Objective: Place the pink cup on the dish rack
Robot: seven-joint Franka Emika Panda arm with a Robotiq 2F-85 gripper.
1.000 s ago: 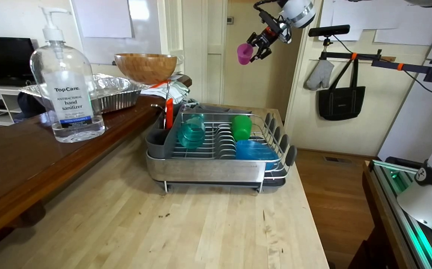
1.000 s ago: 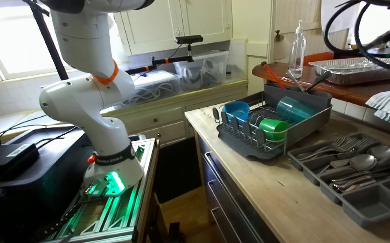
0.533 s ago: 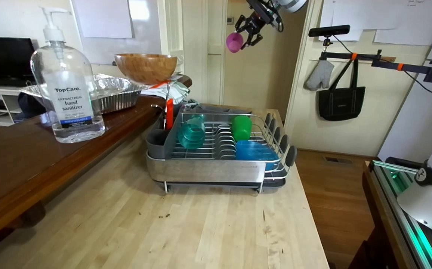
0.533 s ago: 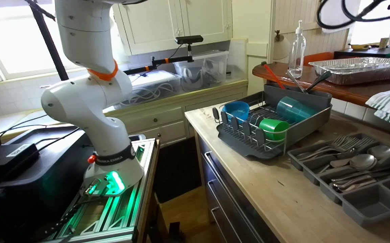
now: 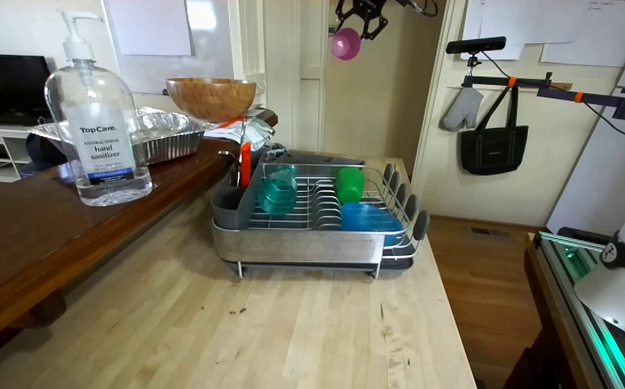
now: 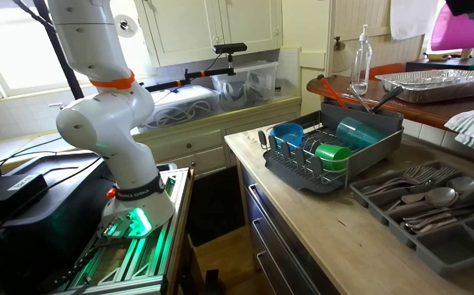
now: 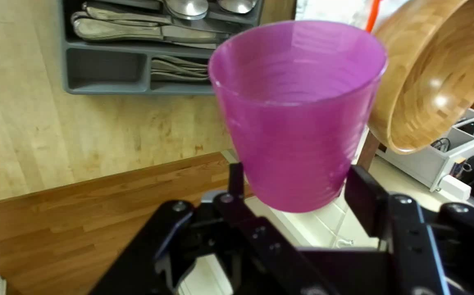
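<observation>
Higher in an exterior view than half a second ago, the tapered magenta-pink plastic cup (image 5: 346, 44) has travelled with the black two-fingered tool (image 7: 295, 174), and it now shows in both exterior views. The tool is clamped on the cup, its fingers (image 7: 366, 196) against opposite sides near the base, and the mouth faces away from the palm.

Well below the tool stands the rectangular silver metal-wire dish rack (image 5: 301, 248), on the pale wooden worktop (image 5: 301, 324), holding a translucent teal plastic cup (image 5: 278, 192), a bright green plastic cup (image 5: 349, 185) and a rounded blue plastic bowl (image 5: 369, 217). In the wrist view, a grey plastic cutlery tray (image 7: 105, 67) lies past the tool's tips and a brown wooden bowl (image 7: 429, 82) shows just beside the held cup; how far behind, I cannot tell.

The step in hand looks like the carry. Swing the tool toward the rack while staying high, giving the bowl a wide berth. The wires between the teal cup and the looped dividers seem the likeliest landing spot. Turn the wrist so the cup meets them mouth down, lower until they bear it, then spread the fingers and lift straight off so neighbours are not dragged. Squeeze lightly: thin plastic will probably flex.
</observation>
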